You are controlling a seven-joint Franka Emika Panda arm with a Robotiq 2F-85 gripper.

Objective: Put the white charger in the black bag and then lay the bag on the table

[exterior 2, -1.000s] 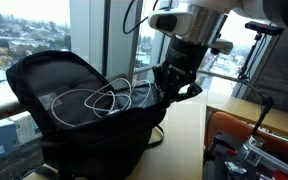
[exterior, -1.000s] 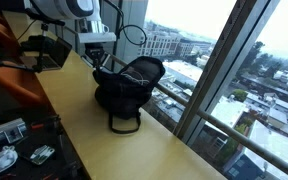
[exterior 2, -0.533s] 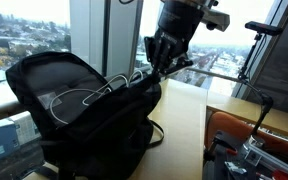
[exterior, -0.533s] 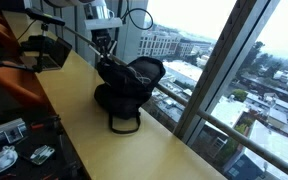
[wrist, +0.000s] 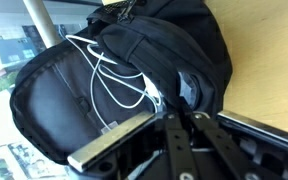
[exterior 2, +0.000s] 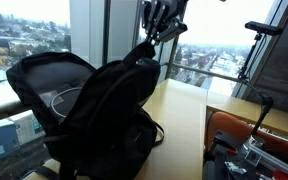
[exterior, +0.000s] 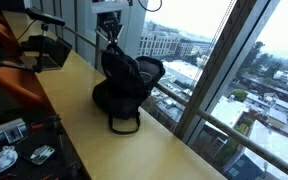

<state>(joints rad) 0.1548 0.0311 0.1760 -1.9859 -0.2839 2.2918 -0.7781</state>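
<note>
Tall window glass (exterior: 219, 60) with a city far below runs along the narrow tan table (exterior: 89, 120), and the bag (exterior: 124, 85) stands on that table close to the glass. The gripper (exterior: 113, 40) is above the bag, its jaws closed tight on a pinch of black fabric at the bag's upper edge. In an exterior view the gripper (exterior 2: 160, 28) sits near the top of the picture with the fabric drawn up taut beneath it. A second ago it was much lower, level with the bag's mouth, and half a second ago it was partway up. The bag (exterior 2: 104, 115) gaped wide then, with the charger cable's loops spread in plain sight. Now, in that exterior view, the lifted panel covers most of them and only a short arc of the charger (exterior 2: 62, 97) shows inside the opening. The wrist view looks down into the bag (wrist: 179, 50), where the charger (wrist: 119, 85) curls in thin white loops against the dark lining. I cannot pick out its plug block. The bag's base rests on the table as before.
</note>
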